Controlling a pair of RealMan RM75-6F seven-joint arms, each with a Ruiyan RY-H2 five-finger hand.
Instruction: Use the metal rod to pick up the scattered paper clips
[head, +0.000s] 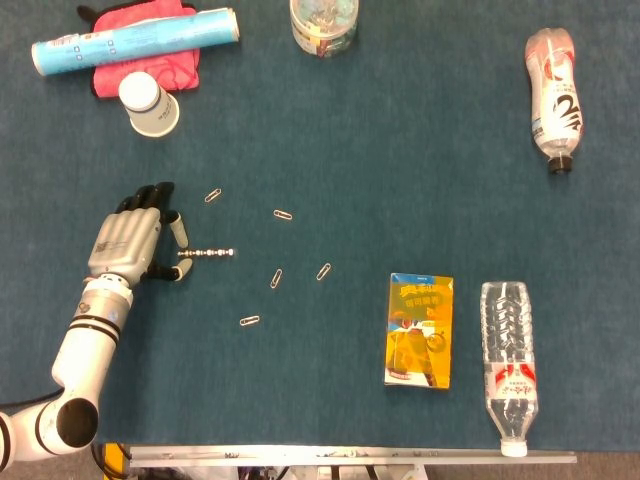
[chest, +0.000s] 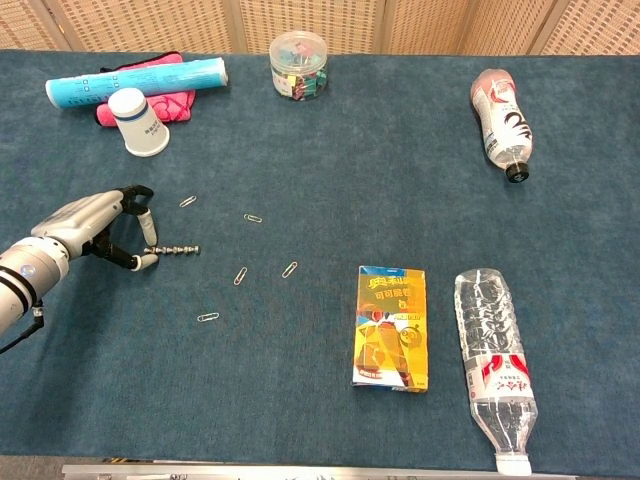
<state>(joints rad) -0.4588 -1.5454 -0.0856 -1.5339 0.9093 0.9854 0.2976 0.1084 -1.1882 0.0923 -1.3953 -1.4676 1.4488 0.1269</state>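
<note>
Just left robot hand (head: 133, 238) beside metal rod (head: 206, 254)

A matt, finely napped teal cloth is covering the table (head: 380, 160), giving no shine. The metal rod (head: 205, 254) is showing a knobbly, silvery surface, and the paper clips (head: 276, 279) are glinting as thin bright wire. The left hand (head: 128, 243) is wearing a brushed silver-grey shell with black fingers and pale tips. The paper cup (head: 150, 104) is looking matt white. The pink cloth (head: 150, 60) is lying soft and creased under a glossy printed tube (head: 133, 38). The near bottle is gleaming as clear ribbed plastic, the jar (head: 324, 22) as smooth clear plastic. The yellow box (head: 420, 330) is looking like smooth printed card.
</note>
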